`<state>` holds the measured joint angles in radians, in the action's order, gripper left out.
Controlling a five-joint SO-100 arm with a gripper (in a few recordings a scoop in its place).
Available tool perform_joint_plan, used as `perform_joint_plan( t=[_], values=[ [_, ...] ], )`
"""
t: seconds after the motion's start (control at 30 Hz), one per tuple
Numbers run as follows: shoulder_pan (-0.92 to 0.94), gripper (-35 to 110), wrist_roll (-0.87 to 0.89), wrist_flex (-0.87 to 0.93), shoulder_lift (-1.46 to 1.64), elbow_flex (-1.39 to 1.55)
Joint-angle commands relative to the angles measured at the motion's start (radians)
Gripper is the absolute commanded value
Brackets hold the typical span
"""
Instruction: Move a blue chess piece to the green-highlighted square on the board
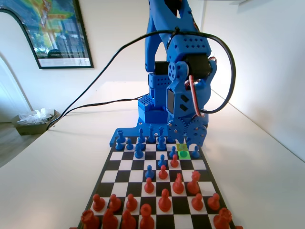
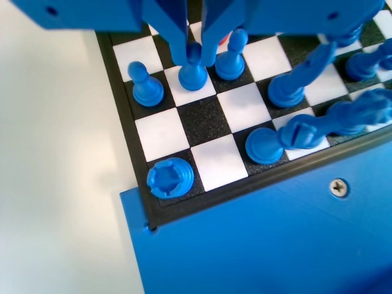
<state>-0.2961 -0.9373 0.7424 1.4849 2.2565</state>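
Blue plastic makes up the two-fingered claw [image 2: 195, 58], which in the wrist view hangs from the top edge with its jaws nearly shut close to the head of a small blue plastic pawn [image 2: 193, 72]. That pawn stands on a white square of the black-and-white chequered board [image 2: 160, 133], one square in from the left edge in this view, with another blue pawn [image 2: 147, 87] just beside it on a black square and a blue rook [image 2: 170, 177] on the near corner. In the fixed view the claw [image 1: 183, 143] is low over the bright lime-green square [image 1: 183, 154] near the board's far right; the piece there seems to be resting on it, though the glare blurs its base. The board lies on a white surface [image 1: 52, 176].
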Motion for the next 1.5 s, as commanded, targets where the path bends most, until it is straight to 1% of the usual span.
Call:
perform_joint_plan(
  t=[0.0,0.17,0.33,0.67,0.93,1.2,1.33,1.47],
  values=[
    [-0.009,4,-0.014,0.005,0.032,0.0],
    [-0.008,6,-0.017,0.005,0.034,-0.002],
    [-0.006,12,-0.021,0.012,0.037,-0.011],
    [-0.002,14,-0.012,0.055,0.075,-0.049],
    [-0.006,12,0.021,0.178,0.16,-0.143],
    [-0.035,12,0.026,0.291,0.288,-0.163],
    [-0.055,10,0.0,0.38,0.394,-0.169],
    [-0.078,5,-0.06,0.509,0.514,-0.206]
  ],
)
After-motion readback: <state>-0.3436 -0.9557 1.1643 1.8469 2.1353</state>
